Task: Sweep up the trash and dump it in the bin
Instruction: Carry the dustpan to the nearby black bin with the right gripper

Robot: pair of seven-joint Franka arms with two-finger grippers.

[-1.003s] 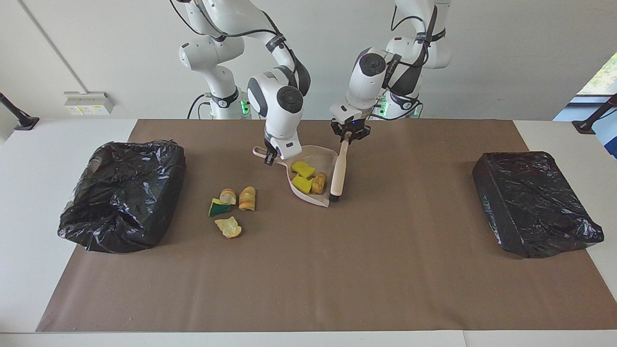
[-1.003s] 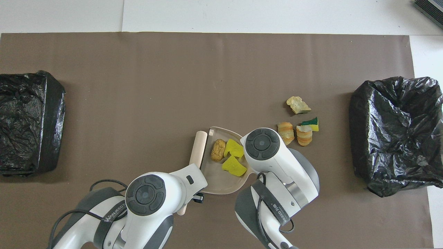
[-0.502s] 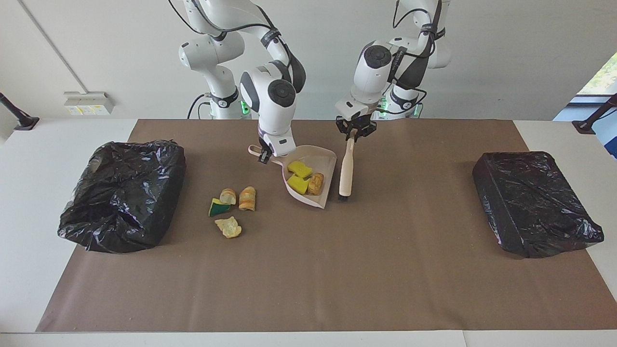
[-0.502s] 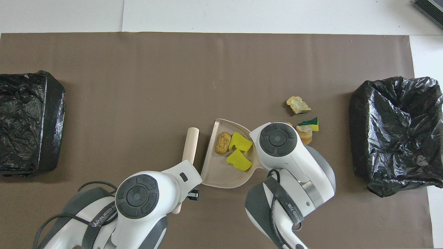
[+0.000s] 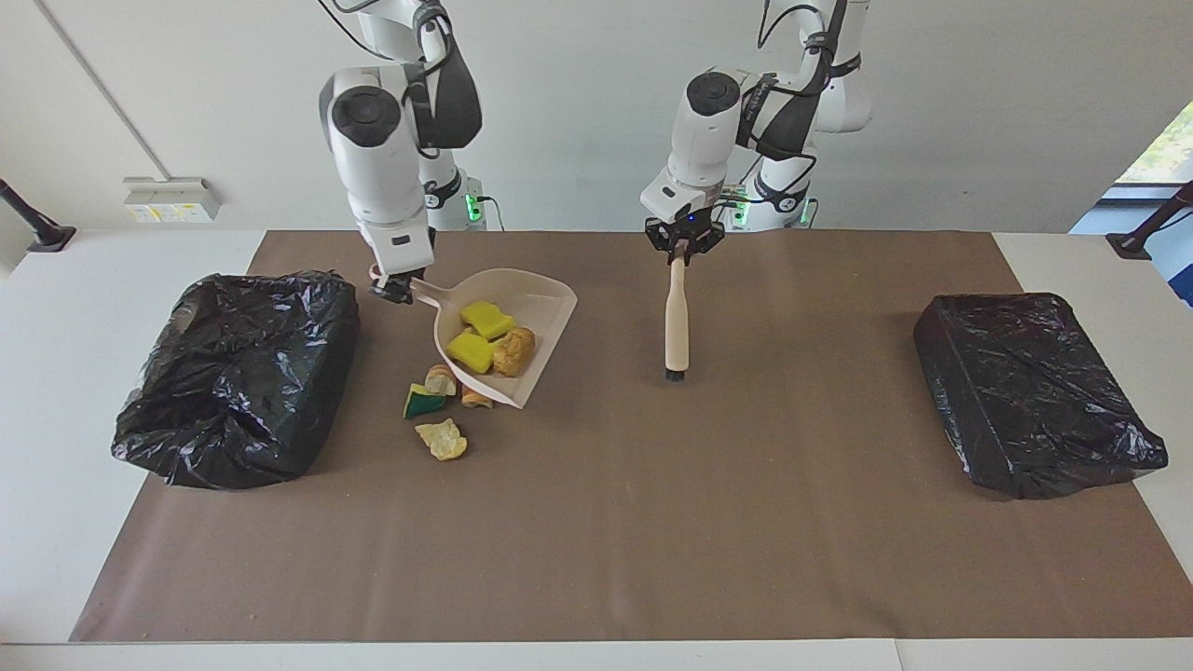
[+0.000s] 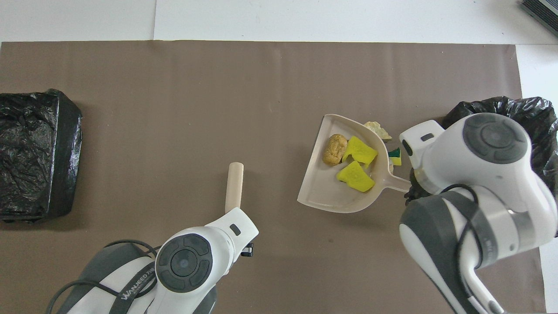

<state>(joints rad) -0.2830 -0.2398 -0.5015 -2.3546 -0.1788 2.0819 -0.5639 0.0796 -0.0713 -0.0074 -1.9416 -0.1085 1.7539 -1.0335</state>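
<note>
My right gripper (image 5: pixel 395 285) is shut on the handle of the pale pink dustpan (image 5: pixel 545 300), which hangs over the mat. In the pan (image 6: pixel 324 198) lie two yellow foam chunks (image 5: pixel 472 349) (image 6: pixel 360 150) and a tan lump (image 5: pixel 513 350) (image 6: pixel 334 149). Under its lip, loose trash lies on the mat: a green-and-yellow sponge wedge (image 5: pixel 421 403) (image 6: pixel 395 153), a bread-like lump (image 5: pixel 441 379), another half covered (image 5: pixel 475 400), and a pale yellow scrap (image 5: pixel 443 439) (image 6: pixel 377 129). My left gripper (image 5: pixel 683 248) is shut on the beige-handled brush (image 5: pixel 677 317) (image 6: pixel 234 183), bristles down near the mat.
A bin lined with a black bag (image 5: pixel 238 373) (image 6: pixel 540 111) stands at the right arm's end of the table, close beside the dustpan. A second black-lined bin (image 5: pixel 1030 391) (image 6: pixel 30 148) stands at the left arm's end. A brown mat (image 5: pixel 596 540) covers the table.
My right arm has lifted the loaded dustpan and carried it toward the bin at its end, over the loose scraps. My left arm has barely moved the brush.
</note>
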